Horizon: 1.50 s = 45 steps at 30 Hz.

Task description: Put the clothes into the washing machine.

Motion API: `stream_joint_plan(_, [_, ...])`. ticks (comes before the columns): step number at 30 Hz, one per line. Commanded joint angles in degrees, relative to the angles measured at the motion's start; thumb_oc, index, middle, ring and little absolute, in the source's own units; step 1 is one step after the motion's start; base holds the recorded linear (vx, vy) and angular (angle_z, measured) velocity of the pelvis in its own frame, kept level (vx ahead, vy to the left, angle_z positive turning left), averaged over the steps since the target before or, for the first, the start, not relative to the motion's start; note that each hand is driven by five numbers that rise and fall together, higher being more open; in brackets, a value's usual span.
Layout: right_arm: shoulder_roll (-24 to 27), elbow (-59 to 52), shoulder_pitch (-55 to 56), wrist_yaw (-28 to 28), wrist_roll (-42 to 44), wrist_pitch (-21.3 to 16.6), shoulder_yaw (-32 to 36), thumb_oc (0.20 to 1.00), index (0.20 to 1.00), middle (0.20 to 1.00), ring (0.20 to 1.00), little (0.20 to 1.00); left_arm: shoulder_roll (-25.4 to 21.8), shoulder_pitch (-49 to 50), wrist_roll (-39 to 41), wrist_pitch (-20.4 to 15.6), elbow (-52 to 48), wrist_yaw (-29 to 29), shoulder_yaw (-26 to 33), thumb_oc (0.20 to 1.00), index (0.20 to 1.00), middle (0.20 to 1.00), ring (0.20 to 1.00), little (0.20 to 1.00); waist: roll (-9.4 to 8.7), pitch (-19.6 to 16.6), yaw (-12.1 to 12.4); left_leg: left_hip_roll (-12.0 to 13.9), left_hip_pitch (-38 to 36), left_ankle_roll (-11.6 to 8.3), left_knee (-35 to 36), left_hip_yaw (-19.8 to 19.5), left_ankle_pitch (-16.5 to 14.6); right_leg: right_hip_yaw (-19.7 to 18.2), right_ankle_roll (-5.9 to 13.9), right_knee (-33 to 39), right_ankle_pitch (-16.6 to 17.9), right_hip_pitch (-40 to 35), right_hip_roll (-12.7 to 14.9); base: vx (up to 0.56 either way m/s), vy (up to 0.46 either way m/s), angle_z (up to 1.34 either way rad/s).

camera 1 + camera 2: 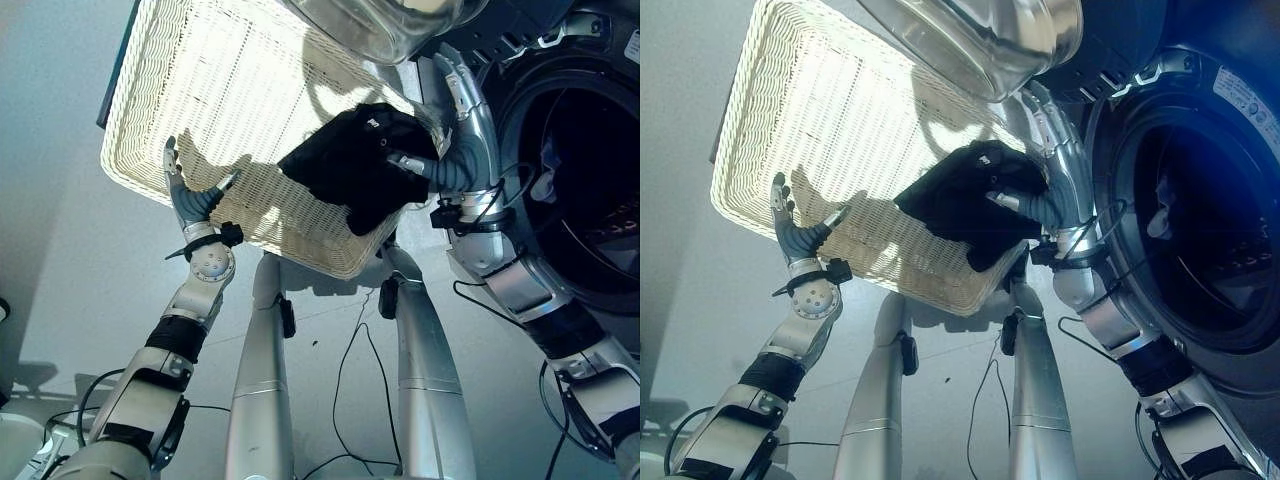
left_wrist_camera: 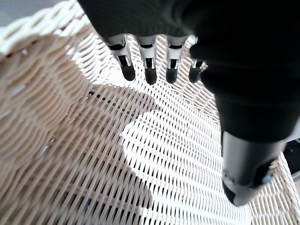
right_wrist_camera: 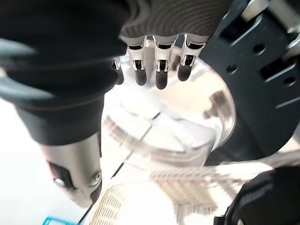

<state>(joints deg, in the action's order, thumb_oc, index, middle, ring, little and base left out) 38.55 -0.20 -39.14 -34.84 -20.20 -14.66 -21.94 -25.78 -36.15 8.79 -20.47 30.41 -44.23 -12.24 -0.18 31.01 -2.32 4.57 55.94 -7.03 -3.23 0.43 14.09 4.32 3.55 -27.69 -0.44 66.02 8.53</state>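
A black garment (image 1: pixel 345 165) lies bunched in the white wicker basket (image 1: pixel 200 90), against its right-hand side. My right hand (image 1: pixel 465 140) stands beside the garment with fingers straight, pointing towards the washer door; its thumb is above the cloth without gripping it. In the right wrist view the fingers (image 3: pixel 159 70) are straight, and the garment (image 3: pixel 267 197) sits off to one side. My left hand (image 1: pixel 190 200) is open at the basket's near left rim, its fingers (image 2: pixel 150 70) spread over the weave (image 2: pixel 164 154). The washing machine's dark drum opening (image 1: pixel 580 180) is at the right.
The washer's round glass door (image 1: pixel 380 25) hangs open above the basket's far right corner, close to my right fingertips. A pale item (image 1: pixel 1160 215) shows inside the drum. Grey floor surrounds the basket on the left.
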Motion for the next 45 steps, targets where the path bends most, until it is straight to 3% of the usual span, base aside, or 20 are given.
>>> stream_joint_plan(1, [2.23, -6.05, -0.99, 3.17, -0.16, -3.9, -2.32, 1.0, 1.0, 1.0, 1.0, 1.0, -0.65, -1.58, 1.12, -0.81, -1.27, 0.0, 1.52, 1.0, 1.0, 1.0, 1.0, 1.0, -0.01, -1.21, -0.84, -0.71, 2.69, -1.24, -8.81, 1.65, -5.05, 1.89, 6.75, 15.37, 11.28, -6.12, -1.62, 0.01, -0.014, 0.03])
stream_joint_plan(2, [2.32, -5.5, -1.53, 5.82, -0.07, -3.34, -3.33, 1.0, 1.0, 1.0, 1.0, 1.0, -0.61, -1.67, 1.13, -0.91, -1.29, 0.15, 1.58, 1.0, 1.0, 1.0, 1.0, 1.0, -0.04, -1.21, -0.7, -0.74, 2.84, -1.31, -8.99, 1.55, -5.08, 1.99, 6.79, 15.17, 11.23, -5.99, -1.6, 0.0, 0.0, 0.0])
stream_joint_plan(4, [2.46, -5.45, -1.7, 6.01, -0.11, -3.24, -3.66, 1.0, 1.0, 1.0, 1.0, 1.0, -0.68, -1.72, 1.22, -0.96, -1.24, 0.16, 1.52, 1.0, 1.0, 1.0, 1.0, 1.0, -0.04, -1.21, -0.68, -0.73, 2.82, -1.31, -8.99, 1.55, -5.09, 2.01, 6.78, 15.15, 11.19, -6.0, -1.59, 0.0, 0.0, 0.0])
stream_joint_plan(5, [3.3, -4.09, -3.51, 10.05, 0.29, -0.13, -6.55, 1.0, 1.0, 1.0, 1.0, 1.0, -0.94, -2.32, 1.67, -1.04, -0.71, 0.38, 1.08, 1.0, 1.0, 1.0, 1.0, 1.0, -0.08, -1.21, -0.41, -0.75, 2.68, -1.38, -8.98, 1.46, -5.04, 2.26, 6.7, 15.07, 11.12, -6.11, -1.55, 0.0, 0.0, 0.0])
stream_joint_plan(8, [4.15, -0.94, -5.52, 12.74, 1.04, 3.78, -9.85, 1.0, 1.0, 1.0, 1.0, 1.0, -1.52, -2.92, 2.01, -1.43, 0.05, 0.9, 0.55, 1.0, 1.0, 1.0, 1.0, 1.0, -0.03, -1.21, -0.09, -0.85, 2.89, -1.46, -9.23, 1.21, -5.05, 2.58, 6.65, 14.84, 11.02, -5.99, -1.41, 0.01, -0.011, 0.03])
stream_joint_plan(16, [4.34, 10.77, -11.83, 14.65, -0.03, 12.5, -17.01, 1.0, 1.0, 1.0, 1.0, 1.0, -3.2, -6.79, 4.91, -1.27, 2.75, 1.92, -1.99, 1.0, 1.0, 1.0, 1.0, 1.0, 0.46, -1.21, 0.79, -1.38, 3.46, -1.34, -9.47, 0.82, -4.9, 3.5, 6.45, 14.64, 11.18, -5.43, -0.84, 0.01, -0.005, 0.02])
stream_joint_plan(19, [3.68, 14.58, -13.43, 14.62, -0.53, 13.61, -18.35, 1.0, 1.0, 1.0, 1.0, 1.0, -3.3, -7.84, 5.43, -1.24, 3.4, 2.25, -2.48, 1.0, 1.0, 1.0, 1.0, 1.0, 0.69, -1.21, 1.0, -1.48, 3.66, -1.35, -9.53, 0.76, -4.83, 3.6, 6.36, 14.55, 11.18, -5.21, -0.8, 0.0, 0.0, 0.0])
stream_joint_plan(27, [3.05, 27.07, -18.88, 12.9, -4.23, 23.42, -23.24, 1.0, 1.0, 1.0, 1.0, 1.0, -3.43, -11.2, 7.06, -1.47, 5.32, 3.06, -4.85, 1.0, 1.0, 1.0, 1.0, 1.0, 1.45, -1.21, 1.79, -1.96, 4.58, -1.22, -10.38, 0.33, -5.04, 3.92, 6.2, 13.43, 10.93, -4.21, -0.54, 0.01, -0.009, 0.04])
stream_joint_plan(34, [3.03, 31.01, -20.92, 14.58, -8.88, 25.54, -24.73, 1.0, 1.0, 1.0, 1.0, 1.0, -2.95, -11.78, 6.71, -1.56, 5.19, 2.86, -5.46, 1.0, 1.0, 1.0, 1.0, 1.0, 1.5, -1.21, 2.08, -2.18, 5.3, -0.99, -10.84, -0.02, -5.23, 3.86, 6.09, 12.64, 10.67, -3.52, -0.72, 0.02, -0.011, 0.04])
stream_joint_plan(45, [2.97, 34.74, -21.13, 18.65, -15.21, 25.37, -27.85, 1.0, 1.0, 1.0, 1.0, 1.0, -2.38, -11.7, 5.79, -2.16, 4.67, 2.64, -5.95, 1.0, 1.0, 1.0, 1.0, 1.0, 1.54, -1.21, 2.19, -2.41, 5.88, -0.87, -11.21, -0.44, -5.35, 3.6, 5.99, 12.35, 10.71, -2.94, -0.81, 0.0, -0.002, 0.0])
